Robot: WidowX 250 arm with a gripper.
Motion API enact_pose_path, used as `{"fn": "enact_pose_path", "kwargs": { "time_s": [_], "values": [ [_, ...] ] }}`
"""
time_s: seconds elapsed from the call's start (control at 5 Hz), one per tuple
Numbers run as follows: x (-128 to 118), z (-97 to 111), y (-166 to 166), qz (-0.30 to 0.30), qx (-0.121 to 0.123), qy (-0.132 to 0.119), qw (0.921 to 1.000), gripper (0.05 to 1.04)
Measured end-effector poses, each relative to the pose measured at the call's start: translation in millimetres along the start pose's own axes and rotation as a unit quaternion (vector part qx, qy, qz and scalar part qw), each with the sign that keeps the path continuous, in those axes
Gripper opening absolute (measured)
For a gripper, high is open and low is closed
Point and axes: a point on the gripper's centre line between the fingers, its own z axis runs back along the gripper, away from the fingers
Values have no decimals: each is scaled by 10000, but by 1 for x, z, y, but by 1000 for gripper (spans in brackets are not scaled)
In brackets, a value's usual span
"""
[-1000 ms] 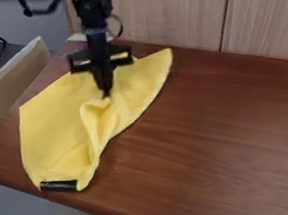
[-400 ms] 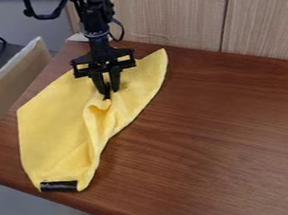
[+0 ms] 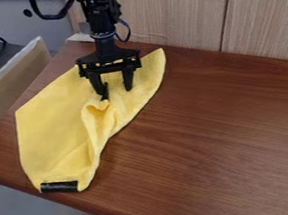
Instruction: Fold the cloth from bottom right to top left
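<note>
Wall: pale wood-grain panels (image 3: 160,11), a dark vertical seam between them.
Bench: reddish-brown, streaked wood grain (image 3: 230,127).
Cloth: soft yellow fabric (image 3: 48,128) on the bench's left side, its far right part rounded, a raised, puckered fold running from the middle to the near end.
Strip: black, oblong (image 3: 58,186), at the cloth's near left end.
End effector: black (image 3: 117,90), fingers spread, above the cloth's far part, one tip beside the fold's far end.

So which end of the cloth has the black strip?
The lower end of the cloth: the black strip runs across it, while the upper-right end is plain yellow.
</note>
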Motion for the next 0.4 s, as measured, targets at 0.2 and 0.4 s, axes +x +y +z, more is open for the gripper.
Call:
{"fn": "enact_pose_path", "kwargs": {
  "time_s": [0.2,0.4],
  "values": [
    [-2,3,-4,-96,11,-33,9999,994],
    [-3,7,-9,-203,5,-42,9998,995]
  ]
}}
